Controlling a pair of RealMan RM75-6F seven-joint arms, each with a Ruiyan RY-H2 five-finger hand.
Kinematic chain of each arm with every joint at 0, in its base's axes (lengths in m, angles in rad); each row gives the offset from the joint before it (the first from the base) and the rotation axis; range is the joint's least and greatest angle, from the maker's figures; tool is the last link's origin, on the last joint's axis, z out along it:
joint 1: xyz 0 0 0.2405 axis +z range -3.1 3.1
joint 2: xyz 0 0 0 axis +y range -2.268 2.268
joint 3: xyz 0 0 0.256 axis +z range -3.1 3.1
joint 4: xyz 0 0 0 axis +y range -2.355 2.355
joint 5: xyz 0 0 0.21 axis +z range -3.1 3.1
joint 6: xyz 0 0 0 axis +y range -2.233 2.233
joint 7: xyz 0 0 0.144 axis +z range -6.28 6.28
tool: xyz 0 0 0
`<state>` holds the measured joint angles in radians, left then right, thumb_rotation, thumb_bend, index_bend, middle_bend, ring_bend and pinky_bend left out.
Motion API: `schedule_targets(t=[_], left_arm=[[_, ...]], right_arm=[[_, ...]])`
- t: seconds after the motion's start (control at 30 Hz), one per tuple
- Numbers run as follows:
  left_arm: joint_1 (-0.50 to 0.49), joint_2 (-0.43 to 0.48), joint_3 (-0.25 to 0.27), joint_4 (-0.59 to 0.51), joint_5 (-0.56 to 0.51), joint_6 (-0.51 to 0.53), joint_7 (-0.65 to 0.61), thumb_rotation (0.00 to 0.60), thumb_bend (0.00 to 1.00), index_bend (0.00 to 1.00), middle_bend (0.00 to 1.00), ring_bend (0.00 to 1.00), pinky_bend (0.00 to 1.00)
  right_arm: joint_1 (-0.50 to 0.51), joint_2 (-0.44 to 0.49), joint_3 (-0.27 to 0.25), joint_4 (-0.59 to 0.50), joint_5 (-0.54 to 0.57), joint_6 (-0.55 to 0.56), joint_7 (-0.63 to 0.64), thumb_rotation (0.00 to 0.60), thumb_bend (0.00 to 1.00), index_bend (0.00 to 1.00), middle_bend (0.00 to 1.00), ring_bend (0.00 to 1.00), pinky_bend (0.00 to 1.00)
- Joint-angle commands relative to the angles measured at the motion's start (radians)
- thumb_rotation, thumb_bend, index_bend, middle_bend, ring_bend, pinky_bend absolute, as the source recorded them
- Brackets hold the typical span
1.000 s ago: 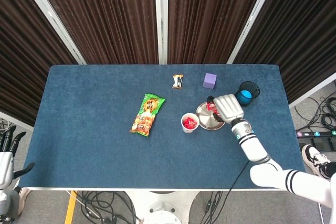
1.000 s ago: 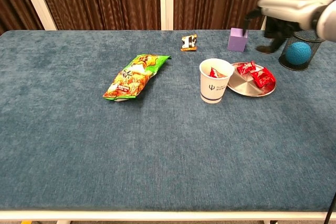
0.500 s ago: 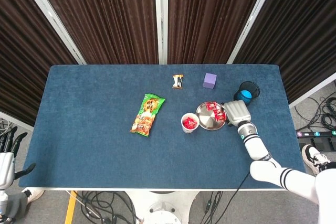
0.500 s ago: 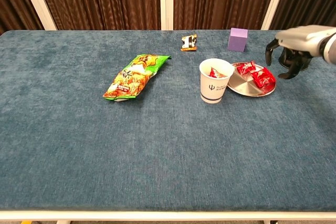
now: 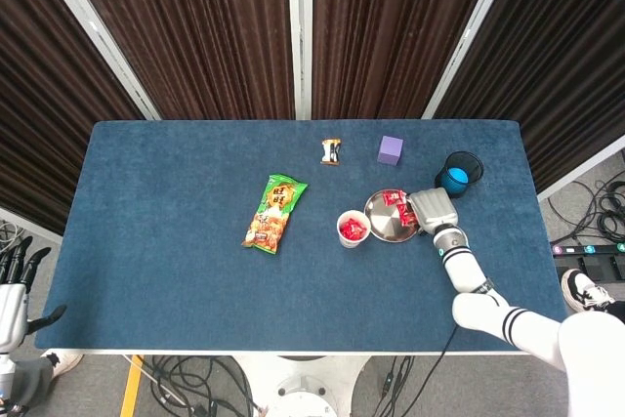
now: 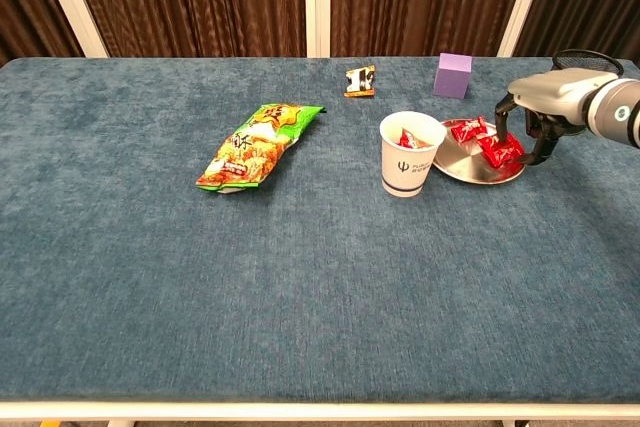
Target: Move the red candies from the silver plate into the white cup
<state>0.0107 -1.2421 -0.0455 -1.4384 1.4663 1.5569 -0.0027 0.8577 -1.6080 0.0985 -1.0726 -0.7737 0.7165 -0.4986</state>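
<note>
The silver plate (image 5: 383,226) (image 6: 462,166) lies right of the white cup (image 5: 353,229) (image 6: 409,157), which holds a red candy (image 6: 409,138). Two red candies (image 5: 395,198) (image 6: 470,129) lie on the plate, one at the back and one (image 6: 500,151) at the right. My right hand (image 5: 433,210) (image 6: 547,99) hangs over the plate's right edge. Its fingers (image 6: 503,119) point down on either side of the right candy, apart, and the candy still rests on the plate. My left hand (image 5: 12,290) hangs off the table's front left corner, holding nothing.
A green snack bag (image 5: 275,213) (image 6: 258,143) lies left of the cup. Along the back stand a small snack packet (image 5: 332,150) (image 6: 361,80), a purple cube (image 5: 391,149) (image 6: 452,75) and a black mesh cup (image 5: 460,172) (image 6: 580,58) with a blue ball.
My right hand came down from high over the plate's back edge, swung to the plate's right side, then moved in with fingers lowered around the right candy. The candies have not moved.
</note>
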Motion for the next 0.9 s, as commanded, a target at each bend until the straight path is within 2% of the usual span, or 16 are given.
schedule_targets(t=[0.03, 0.3, 0.6, 0.73, 0.9], left_arm=[[0.0, -0.001, 0.0, 0.001, 0.001, 0.0, -0.002, 0.6, 0.0, 0.21, 0.12, 0.1, 0.12], [0.002, -0.002, 0.0, 0.009, 0.0, 0.001, -0.008, 0.6, 0.0, 0.21, 0.12, 0.1, 0.12], [0.001, -0.006, -0.001, 0.019, -0.001, -0.001, -0.014, 0.6, 0.0, 0.21, 0.12, 0.1, 0.12], [0.0, -0.006, -0.002, 0.021, -0.002, -0.002, -0.016, 0.6, 0.0, 0.21, 0.12, 0.1, 0.12], [-0.005, -0.006, -0.004, 0.021, 0.001, -0.004, -0.014, 0.6, 0.0, 0.21, 0.12, 0.1, 0.12]], right_arm=[[0.005, -0.01, 0.0, 0.012, 0.001, -0.005, -0.008, 0.6, 0.24, 0.43, 0.99, 0.93, 1.0], [0.015, -0.036, 0.004, 0.043, 0.02, -0.021, -0.03, 0.6, 0.24, 0.46, 0.99, 0.93, 1.0], [0.021, -0.042, 0.02, 0.048, 0.031, -0.015, -0.036, 0.6, 0.38, 0.58, 0.99, 0.94, 1.0], [0.01, 0.007, 0.053, -0.04, -0.021, 0.033, 0.017, 0.6, 0.39, 0.58, 0.99, 0.94, 1.0], [-0.021, 0.125, 0.092, -0.259, -0.158, 0.144, 0.098, 0.6, 0.39, 0.59, 0.99, 0.94, 1.0]])
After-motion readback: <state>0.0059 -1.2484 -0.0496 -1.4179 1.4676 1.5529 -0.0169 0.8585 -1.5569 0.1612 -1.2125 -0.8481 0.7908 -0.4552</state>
